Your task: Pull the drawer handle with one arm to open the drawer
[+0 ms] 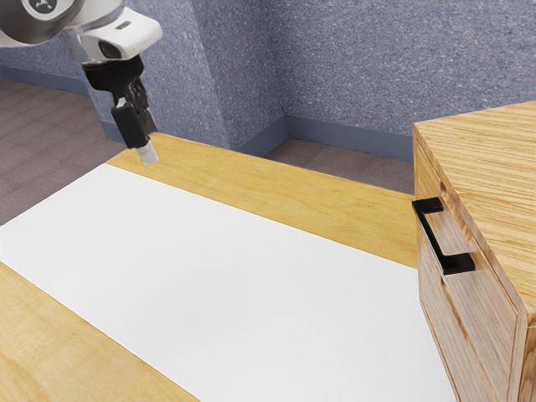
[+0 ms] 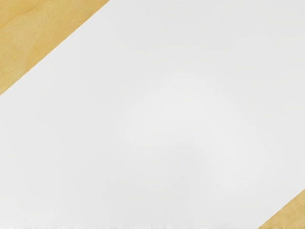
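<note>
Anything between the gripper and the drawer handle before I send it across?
Nothing visible does. The gripper hangs over the white mat at the exterior view's left; the black handle sits on the drawer front at its right, with only flat mat and tabletop between.

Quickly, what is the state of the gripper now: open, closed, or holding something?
Gripper: open or closed cannot be told from this side; it hangs above the table, apart from the drawer handle.
</note>
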### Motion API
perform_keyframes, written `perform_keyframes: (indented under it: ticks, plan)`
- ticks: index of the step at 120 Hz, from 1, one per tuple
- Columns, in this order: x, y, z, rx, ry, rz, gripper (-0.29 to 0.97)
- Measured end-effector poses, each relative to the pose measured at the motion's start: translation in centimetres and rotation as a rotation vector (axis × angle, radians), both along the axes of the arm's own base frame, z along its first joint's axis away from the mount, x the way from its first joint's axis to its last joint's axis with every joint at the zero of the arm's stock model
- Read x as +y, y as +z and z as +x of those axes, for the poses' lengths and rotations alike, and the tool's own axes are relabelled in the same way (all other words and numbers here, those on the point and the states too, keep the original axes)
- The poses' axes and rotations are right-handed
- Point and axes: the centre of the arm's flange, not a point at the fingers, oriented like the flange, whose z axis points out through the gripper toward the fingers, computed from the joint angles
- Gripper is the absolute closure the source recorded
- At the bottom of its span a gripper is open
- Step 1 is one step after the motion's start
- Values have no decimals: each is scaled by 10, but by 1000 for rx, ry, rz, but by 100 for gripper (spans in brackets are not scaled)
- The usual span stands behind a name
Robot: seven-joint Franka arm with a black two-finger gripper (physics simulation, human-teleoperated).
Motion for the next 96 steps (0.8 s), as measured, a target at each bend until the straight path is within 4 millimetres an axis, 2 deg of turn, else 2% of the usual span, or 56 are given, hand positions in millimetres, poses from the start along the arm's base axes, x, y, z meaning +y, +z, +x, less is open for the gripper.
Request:
perform_keyframes:
  ticks: [23,43,60,70,78,86,96]
  plan:
    - [-2,-3,1,7,-12,1,0]
    - [-20,-19,-5,55,-127,-10,0]
    - [-56,-33,-13,84,-383,16,0]
    - [-79,-34,-34,97,-515,81,0]
    - [-107,-31,-48,94,-633,117,0]
    - [-133,-36,-50,94,-767,115,0]
    - [-150,-44,-49,64,-923,56,0]
